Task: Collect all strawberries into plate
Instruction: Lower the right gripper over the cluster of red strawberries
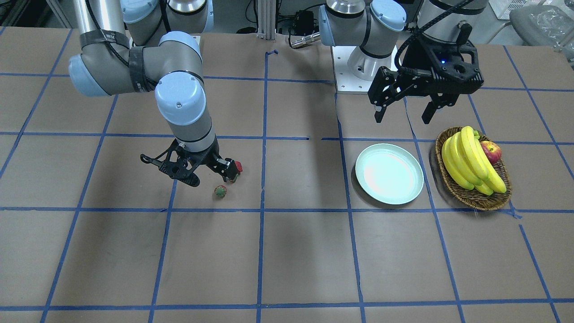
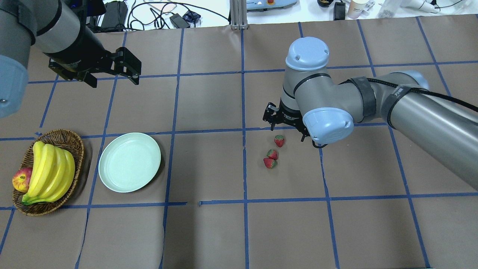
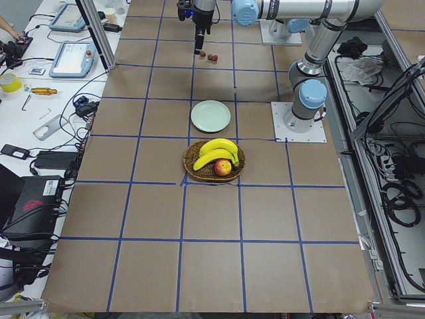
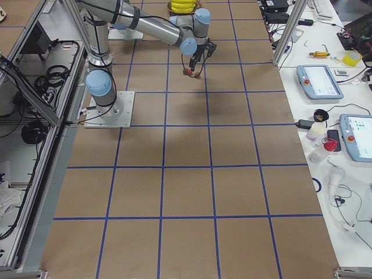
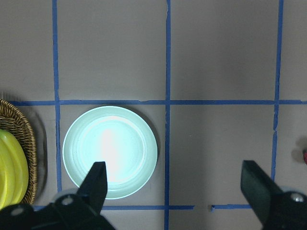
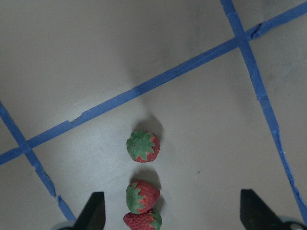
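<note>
Hovering by strawberries [image 6: 142, 146], right fingers [image 6: 93, 211] spread, plate [image 2: 129, 162] apart

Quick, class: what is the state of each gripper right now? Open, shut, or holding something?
Left gripper: open, holding nothing.
Right gripper: open, holding nothing, with the strawberries on the table below it.

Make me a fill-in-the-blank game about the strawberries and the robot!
The table has ___ strawberries on it. The plate is ___. The basket holds bananas and one red ___. The right gripper by the strawberries has its fingers ___.
Missing words: three, empty, apple, open.
</note>
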